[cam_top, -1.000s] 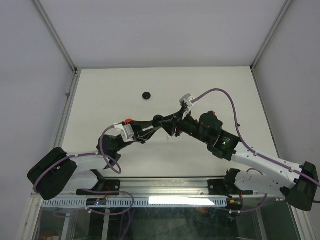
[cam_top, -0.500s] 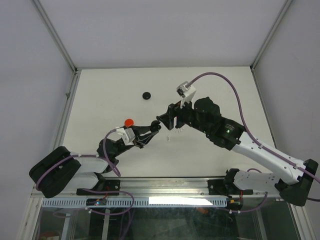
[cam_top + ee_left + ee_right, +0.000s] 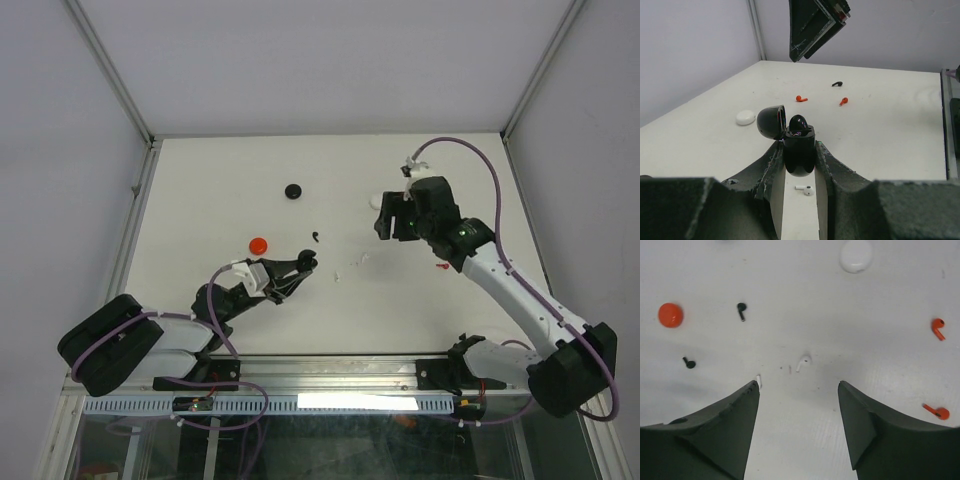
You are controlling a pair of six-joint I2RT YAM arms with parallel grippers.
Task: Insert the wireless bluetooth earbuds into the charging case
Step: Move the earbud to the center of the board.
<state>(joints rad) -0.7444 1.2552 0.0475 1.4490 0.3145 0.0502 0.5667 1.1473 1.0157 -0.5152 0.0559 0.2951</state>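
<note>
1. red disc (image 3: pixel 259 244): lies flat on the white table (image 3: pixel 200 180), just left of and behind the left gripper, apart from it.
2. left gripper (image 3: pixel 297 268): fingers closed against both sides of the black charging case (image 3: pixel 800 150). the case is upright, with its lid (image 3: pixel 771 121) hinged open to the left. 1 seated black earbud (image 3: pixel 799 121) shows in the top of the case.
3. black disc (image 3: pixel 293 190): farther back, with bare table between it and the back edge.
4. 2 loose black earbuds (image 3: pixel 689 362) (image 3: pixel 741 310): on the table, well apart from each other.
5. 2 white earbuds (image 3: pixel 758 380) (image 3: pixel 802 362): on the open strip between the 2 grippers. the first lies at the edge of a right finger in the wrist view.
6. white disc (image 3: pixel 856 255): just behind the right gripper.
7. right gripper (image 3: pixel 798 385): raised off the table, fingers spread wide, nothing between them.
8. 2 red earbuds (image 3: pixel 938 328) (image 3: pixel 937 412): right of the right gripper, toward the right table edge.
</note>
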